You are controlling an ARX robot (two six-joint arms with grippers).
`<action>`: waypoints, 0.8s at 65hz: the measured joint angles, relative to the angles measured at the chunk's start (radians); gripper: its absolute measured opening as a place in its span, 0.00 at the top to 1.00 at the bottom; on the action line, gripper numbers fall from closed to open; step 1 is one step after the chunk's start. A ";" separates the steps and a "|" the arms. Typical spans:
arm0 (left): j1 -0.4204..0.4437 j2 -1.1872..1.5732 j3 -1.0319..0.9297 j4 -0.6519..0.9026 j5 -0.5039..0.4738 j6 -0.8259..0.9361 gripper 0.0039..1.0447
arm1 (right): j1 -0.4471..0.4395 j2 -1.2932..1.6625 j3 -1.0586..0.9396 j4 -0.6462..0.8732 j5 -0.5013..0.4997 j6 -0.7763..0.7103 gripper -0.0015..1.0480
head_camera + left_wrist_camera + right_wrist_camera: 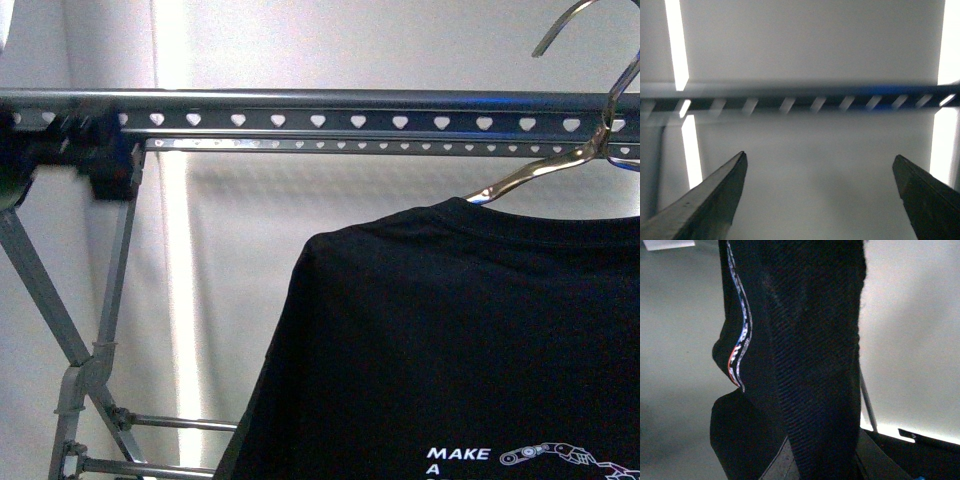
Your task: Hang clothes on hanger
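A black T-shirt (440,340) is seen hung over a metal hanger (545,165) at the right of the front view, just below the slotted rail (300,110) of a grey drying rack (95,350). The white words "MAKE A" (458,459) and a robot-arm graphic are printed low on the cloth. The hanger's hook is raised across the rail and cut off by the picture's edge, so it cannot be told whether it is hooked on.

In the left wrist view, the left gripper (819,157) is held wide open with nothing between its fingers (715,192), and the blurred rail is faced.

In the right wrist view, a thick fold of the shirt, marked with a blue-and-red stripe (740,342), is gripped by the right gripper (820,462), its jaws closed on the cloth.
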 joint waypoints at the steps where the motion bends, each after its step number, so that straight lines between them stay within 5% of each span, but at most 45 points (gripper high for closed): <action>1: 0.002 -0.030 -0.040 -0.051 -0.026 -0.001 0.28 | -0.002 0.000 0.006 -0.011 0.000 0.001 0.90; 30: 0.030 -0.283 -0.501 0.009 -0.034 -0.013 0.98 | -0.044 -0.017 0.118 -0.179 -0.143 0.254 0.90; 52: 0.091 -0.475 -0.629 -0.059 0.020 -0.018 0.97 | -0.021 -0.084 0.106 -0.041 -0.192 0.658 0.90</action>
